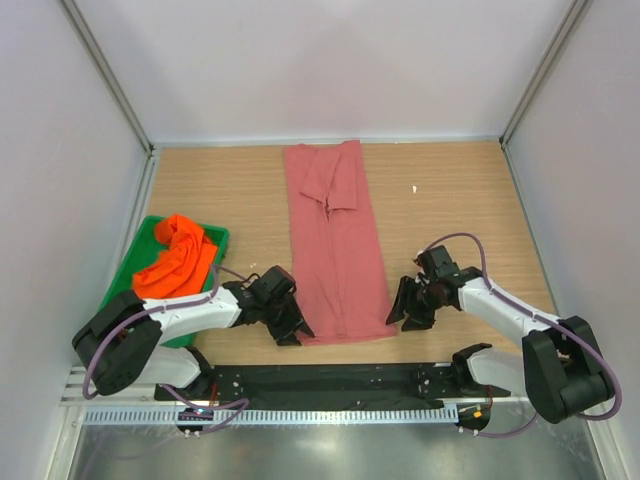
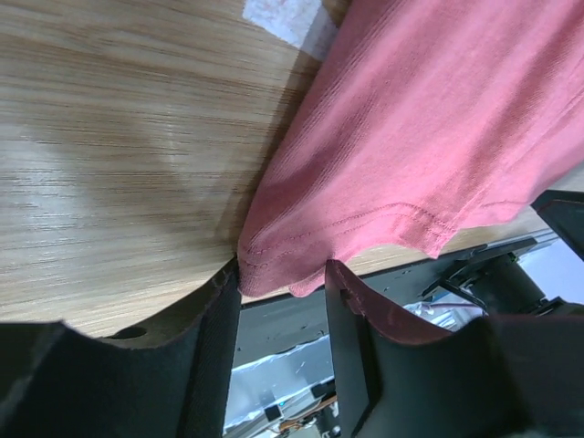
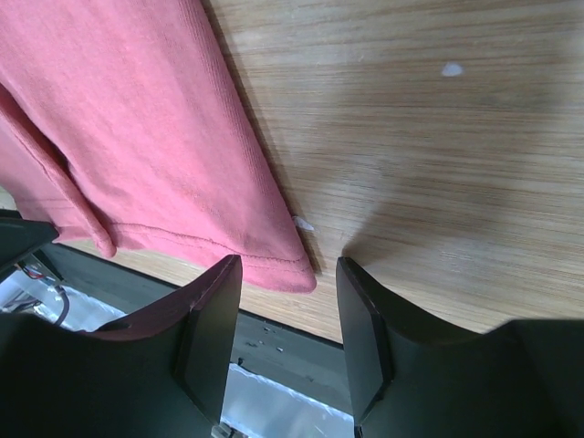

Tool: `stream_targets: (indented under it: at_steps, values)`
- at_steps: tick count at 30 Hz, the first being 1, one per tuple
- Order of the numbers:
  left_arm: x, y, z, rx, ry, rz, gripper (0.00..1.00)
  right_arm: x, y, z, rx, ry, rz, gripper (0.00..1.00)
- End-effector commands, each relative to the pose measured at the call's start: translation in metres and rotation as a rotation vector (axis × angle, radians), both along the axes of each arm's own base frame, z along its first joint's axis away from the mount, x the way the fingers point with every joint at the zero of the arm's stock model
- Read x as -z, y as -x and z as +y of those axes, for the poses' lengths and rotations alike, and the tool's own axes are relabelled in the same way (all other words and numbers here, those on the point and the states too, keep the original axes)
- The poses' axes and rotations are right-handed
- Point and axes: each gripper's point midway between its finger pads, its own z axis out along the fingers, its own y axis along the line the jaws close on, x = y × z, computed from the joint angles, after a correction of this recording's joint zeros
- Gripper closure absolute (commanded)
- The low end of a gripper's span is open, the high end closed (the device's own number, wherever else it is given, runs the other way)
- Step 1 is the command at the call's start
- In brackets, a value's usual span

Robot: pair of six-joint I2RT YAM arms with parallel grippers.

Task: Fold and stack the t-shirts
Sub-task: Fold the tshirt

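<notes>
The dusty rose-pink t-shirt lies folded into a long strip down the middle of the wooden table, sleeves at the far end. The orange t-shirt is bunched up in the green tray at the left. My left gripper is at the pink shirt's near-left hem corner. In the left wrist view its fingers stand apart with that corner of the pink shirt between their tips. My right gripper is low at the near-right corner, open, with the hem of the pink shirt just ahead of the gap.
A black mounting strip runs along the table's near edge behind both grippers. White walls close in the left, right and far sides. A small white speck lies on the wood right of the shirt.
</notes>
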Motion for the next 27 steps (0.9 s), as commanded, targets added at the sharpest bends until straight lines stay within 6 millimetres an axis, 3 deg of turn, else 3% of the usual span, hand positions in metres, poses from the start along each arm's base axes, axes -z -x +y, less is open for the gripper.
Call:
stream_targets:
  at_steps: [1, 10, 13, 18, 19, 21, 23, 27]
  values:
    - [0.027, 0.004, 0.026, -0.03, -0.138, -0.002, 0.58, 0.006, 0.0, -0.001, -0.005, 0.027, 0.005, 0.48]
    - [0.03, 0.001, 0.028, -0.033, -0.155, -0.014, 0.69, 0.012, 0.009, 0.004, -0.019, 0.02, 0.039, 0.48]
    - [0.031, 0.003, 0.029, -0.027, -0.159, -0.008, 0.72, 0.013, 0.011, 0.005, -0.016, 0.021, 0.046, 0.53]
    - [0.03, 0.002, 0.027, -0.012, -0.149, -0.014, 0.84, 0.015, 0.013, 0.005, -0.003, 0.019, 0.045, 0.68]
    - [0.029, 0.001, 0.026, -0.007, -0.149, -0.018, 0.92, 0.017, 0.015, 0.004, 0.001, 0.016, 0.05, 0.72]
    - [0.023, -0.004, 0.02, 0.012, -0.135, -0.039, 1.0, 0.015, 0.014, 0.006, 0.007, 0.001, 0.047, 0.88]
    - [0.018, -0.008, 0.016, 0.024, -0.127, -0.057, 1.0, 0.01, 0.011, 0.008, 0.017, -0.006, 0.034, 0.98]
    - [-0.006, -0.024, 0.004, 0.072, -0.122, -0.12, 1.0, -0.008, -0.005, 0.011, 0.021, -0.005, -0.024, 0.99]
